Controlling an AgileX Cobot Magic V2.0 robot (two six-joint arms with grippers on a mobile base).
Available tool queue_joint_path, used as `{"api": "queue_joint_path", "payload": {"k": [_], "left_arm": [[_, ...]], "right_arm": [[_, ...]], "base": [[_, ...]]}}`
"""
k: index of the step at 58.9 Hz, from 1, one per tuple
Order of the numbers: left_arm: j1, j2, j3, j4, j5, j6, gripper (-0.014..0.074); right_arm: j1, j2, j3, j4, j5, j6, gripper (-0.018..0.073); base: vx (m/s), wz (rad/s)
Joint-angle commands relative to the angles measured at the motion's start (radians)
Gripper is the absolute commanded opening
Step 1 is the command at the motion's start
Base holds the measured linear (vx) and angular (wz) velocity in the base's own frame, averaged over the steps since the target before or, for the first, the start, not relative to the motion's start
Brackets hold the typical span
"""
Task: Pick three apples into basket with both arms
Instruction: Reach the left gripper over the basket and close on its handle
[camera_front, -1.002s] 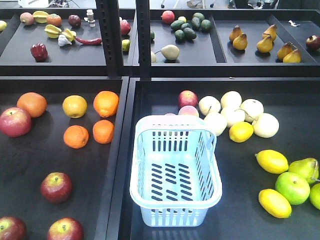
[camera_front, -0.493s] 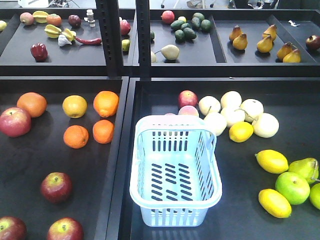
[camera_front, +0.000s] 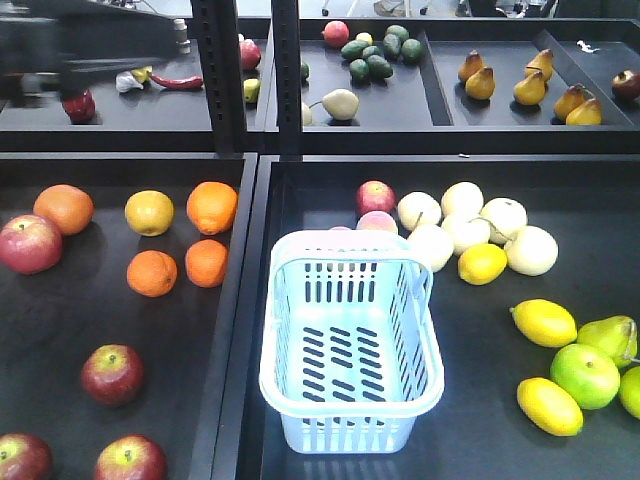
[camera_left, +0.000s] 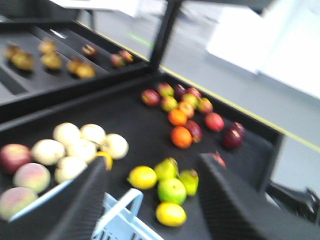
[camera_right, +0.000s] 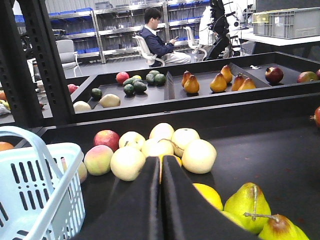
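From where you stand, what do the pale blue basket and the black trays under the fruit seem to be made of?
Basket: most likely moulded plastic, smooth with a slight sheen; the even slots and thin rounded rim suggest it.
Trays: matte black, barely reflective; perhaps painted metal or board, I cannot tell which.

Five oranges (camera_front: 212, 206) sit in the back half of the left front tray (camera_front: 60, 320), with a pale pink-red apple (camera_front: 28, 243) at its left edge. In the right front tray (camera_front: 480, 440), a cluster of cream-white round fruits (camera_front: 463, 200) lies near the back edge, a lemon (camera_front: 482, 264) touching its front. Two more lemons (camera_front: 543, 323), a green apple (camera_front: 586, 375) and a green pear (camera_front: 608, 335) crowd the right edge. The back right tray (camera_front: 400, 115) holds dark avocados (camera_front: 372, 58), a pale pear (camera_front: 340, 103) and brown-yellow pears (camera_front: 480, 83). A red chilli (camera_front: 178, 82) lies in the back left tray (camera_front: 130, 115). In the right wrist view a person (camera_right: 157, 42) sits in a chair (camera_right: 141, 47) behind the trays.
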Motion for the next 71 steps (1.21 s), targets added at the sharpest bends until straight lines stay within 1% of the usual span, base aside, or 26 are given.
{"api": "queue_joint_path", "payload": {"k": [1, 7, 11, 15, 18, 23, 33, 46, 54, 71], "left_arm": [[-0.075, 0.068, -0.097, -0.019, 0.009, 0.041, 0.0515], [-0.156, 0.162, -0.173, 0.064, 0.004, 0.084, 0.0523], [-0.194, 0.23, -0.226, 0.154, 0.0, 0.132, 0.0519], [-0.223, 0.294, -0.272, 0.245, 0.009, 0.137, 0.0512], [-0.239, 0.334, -0.292, 0.286, 0.019, 0.137, 0.0508], [-0.258, 0.391, -0.307, 0.332, 0.023, 0.138, 0.0502], [-0.269, 0.459, -0.308, 0.376, 0.002, 0.168, 0.0502], [-0.269, 0.513, -0.308, 0.373, -0.014, 0.184, 0.0502], [-0.269, 0.535, -0.308, 0.375, -0.024, 0.209, 0.0502], [-0.269, 0.587, -0.308, 0.373, -0.047, 0.209, 0.0502]], "right_arm": [[-0.004, -0.012, 0.011, -0.009, -0.073, -0.008, -0.0009], [-0.004, -0.012, 0.011, -0.009, -0.073, -0.008, -0.0009], [-0.004, -0.012, 0.011, -0.009, -0.073, -0.008, -0.0009], [-0.004, -0.012, 0.011, -0.009, -0.073, -0.008, -0.0009], [-0.004, -0.012, 0.011, -0.009, -0.073, -0.008, -0.0009], [-0.004, -0.012, 0.011, -0.009, -0.073, -0.008, -0.0009], [-0.004, -0.012, 0.011, -0.009, -0.073, -0.008, -0.0009], [-0.004, -0.012, 0.011, -0.009, -0.073, -0.008, -0.0009], [-0.004, -0.012, 0.011, -0.009, -0.073, -0.008, -0.0009], [-0.004, -0.012, 0.011, -0.009, -0.073, -0.008, -0.0009]], "base": [[0.0, 0.0], [0.0, 0.0], [0.0, 0.0], [0.0, 0.0], [0.0, 0.0], [0.0, 0.0], [0.0, 0.0], [0.0, 0.0], [0.0, 0.0], [0.0, 0.0]]}}
